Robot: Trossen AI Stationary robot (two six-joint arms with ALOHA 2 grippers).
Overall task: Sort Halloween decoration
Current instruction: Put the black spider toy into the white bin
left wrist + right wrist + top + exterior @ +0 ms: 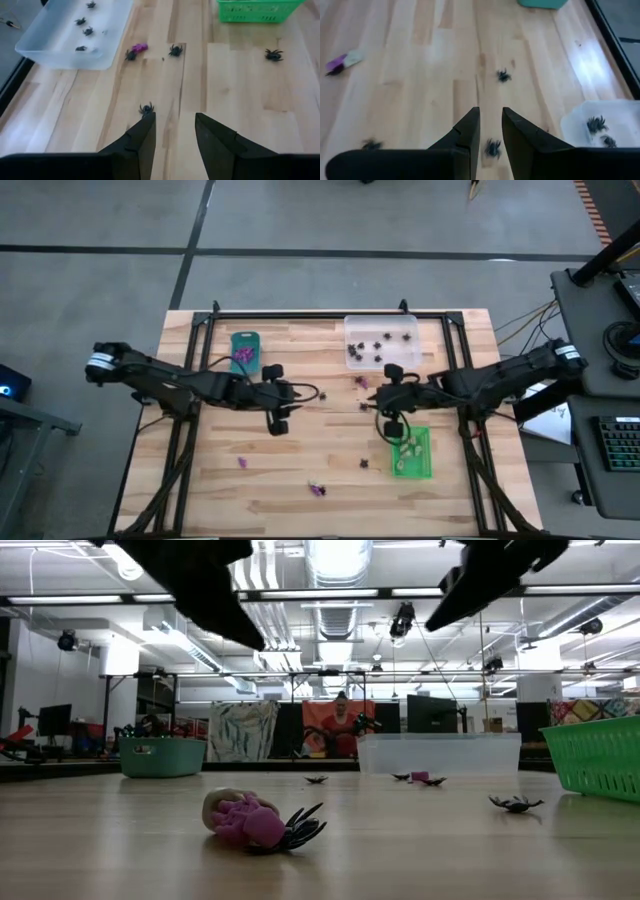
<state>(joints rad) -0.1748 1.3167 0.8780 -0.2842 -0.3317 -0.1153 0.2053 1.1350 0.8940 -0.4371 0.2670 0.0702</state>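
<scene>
On the pale wooden slatted table the Halloween decoration, tiny moulded plastic trinkets in purple, black and pale cream-green, lies partly sorted: purple pieces in the teal rectangular tray, black spiders in the clear plastic tray, pale pieces in the bright green mesh basket, with strays loose between them. Judged very light, rigid and slick, each piece far smaller than the jaws; thin spider legs may flex or slip, so grip across the body. Left gripper hangs over the table beside a black spider, jaws moderately parted, empty. Right gripper hovers above another black spider, jaws narrow, holding nothing visible
</scene>
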